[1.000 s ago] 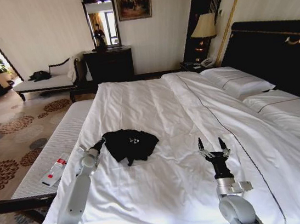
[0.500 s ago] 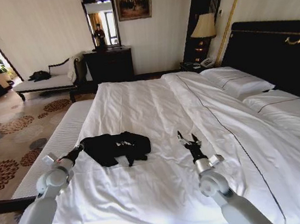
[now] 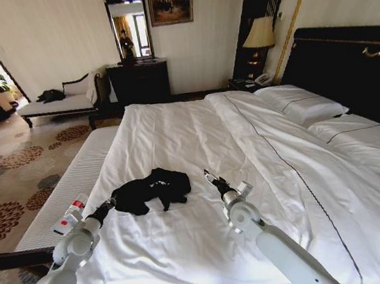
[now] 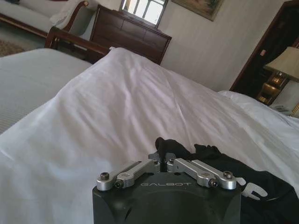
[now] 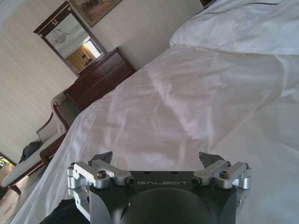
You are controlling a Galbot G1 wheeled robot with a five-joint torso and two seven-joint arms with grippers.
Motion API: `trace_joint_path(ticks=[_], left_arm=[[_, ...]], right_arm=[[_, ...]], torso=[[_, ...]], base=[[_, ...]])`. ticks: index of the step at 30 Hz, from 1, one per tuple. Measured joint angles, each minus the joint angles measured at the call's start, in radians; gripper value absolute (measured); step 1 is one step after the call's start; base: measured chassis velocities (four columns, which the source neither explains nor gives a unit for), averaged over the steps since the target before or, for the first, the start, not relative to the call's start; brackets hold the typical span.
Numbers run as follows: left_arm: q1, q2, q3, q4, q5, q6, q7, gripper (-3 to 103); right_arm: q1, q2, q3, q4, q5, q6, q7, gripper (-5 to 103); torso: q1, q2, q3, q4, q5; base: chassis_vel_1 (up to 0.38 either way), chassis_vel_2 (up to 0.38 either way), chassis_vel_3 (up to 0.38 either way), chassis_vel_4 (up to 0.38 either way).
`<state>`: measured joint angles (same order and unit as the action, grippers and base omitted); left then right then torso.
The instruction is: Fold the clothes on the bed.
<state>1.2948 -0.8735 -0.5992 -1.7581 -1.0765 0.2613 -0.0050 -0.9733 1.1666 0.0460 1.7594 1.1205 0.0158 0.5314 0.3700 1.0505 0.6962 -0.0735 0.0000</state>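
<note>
The clothes, one black T-shirt (image 3: 153, 188), lie bunched on the white duvet of the bed (image 3: 195, 131), towards its left side. My left gripper (image 3: 108, 207) is at the shirt's left edge. In the left wrist view its fingers (image 4: 160, 161) are shut on a fold of the black cloth (image 4: 219, 163). Just right of the shirt, low over the duvet, my right gripper (image 3: 210, 178) points towards it. The right wrist view shows that gripper (image 5: 156, 157) open, fingers wide apart with nothing between them.
A pale striped bench (image 3: 69, 179) runs along the bed's left side, with a red and white object (image 3: 70, 215) on it. Pillows (image 3: 300, 103) and the dark headboard (image 3: 348, 68) are at the right. A chaise (image 3: 59, 103) and a dresser (image 3: 139, 82) stand behind.
My left gripper has pulled the shirt to the left and then drawn back nearer, and the shirt has bunched up. The right gripper has moved left across the duvet to the shirt's right edge.
</note>
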Motion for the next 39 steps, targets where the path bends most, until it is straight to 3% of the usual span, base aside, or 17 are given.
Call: trace_joint_path(ticks=[6,10,11,16,23,30,39], left_arm=[[0.025,-0.022,-0.004,-0.025,0.086,-0.023,0.018,1],[0.047,-0.043,-0.013,-0.032,0.137,-0.053,0.041,1],[0.051,-0.050,-0.018,-0.021,0.159,-0.064,0.051,1],[0.058,-0.072,-0.033,-0.010,0.167,-0.067,0.051,1],[0.094,-0.086,-0.058,-0.018,0.189,-0.073,0.051,1],[0.111,-0.096,-0.077,-0.046,0.192,-0.074,0.049,1],[0.111,-0.096,-0.074,-0.059,0.197,-0.074,0.042,1]], right_arm=[[0.109,0.043,-0.013,-0.094,0.070,-0.001,-0.027,100],[0.206,0.054,-0.031,-0.184,0.120,-0.061,0.000,100],[0.252,0.052,-0.048,-0.223,0.174,-0.099,0.014,100],[0.336,0.049,-0.106,-0.304,0.253,-0.164,-0.014,100],[0.439,0.127,-0.190,-0.417,0.314,-0.271,-0.004,100],[0.486,0.176,-0.234,-0.530,0.295,-0.310,-0.002,100],[0.510,0.219,-0.226,-0.672,0.204,-0.263,-0.120,102]], torso=[[0.000,0.000,0.000,0.0003,-0.0001],[0.000,0.000,0.000,0.0005,0.0000],[0.000,0.000,0.000,0.0005,0.0001],[0.000,0.000,0.000,-0.0001,-0.0001],[0.000,0.000,0.000,0.0007,-0.0001],[0.000,0.000,0.000,0.0002,0.0000],[0.000,0.000,0.000,0.0003,-0.0001]], base=[[0.000,0.000,0.000,0.000],[0.000,0.000,0.000,0.000],[0.000,0.000,0.000,0.000],[0.000,0.000,0.000,0.000],[0.000,0.000,0.000,0.000],[0.000,0.000,0.000,0.000],[0.000,0.000,0.000,0.000]])
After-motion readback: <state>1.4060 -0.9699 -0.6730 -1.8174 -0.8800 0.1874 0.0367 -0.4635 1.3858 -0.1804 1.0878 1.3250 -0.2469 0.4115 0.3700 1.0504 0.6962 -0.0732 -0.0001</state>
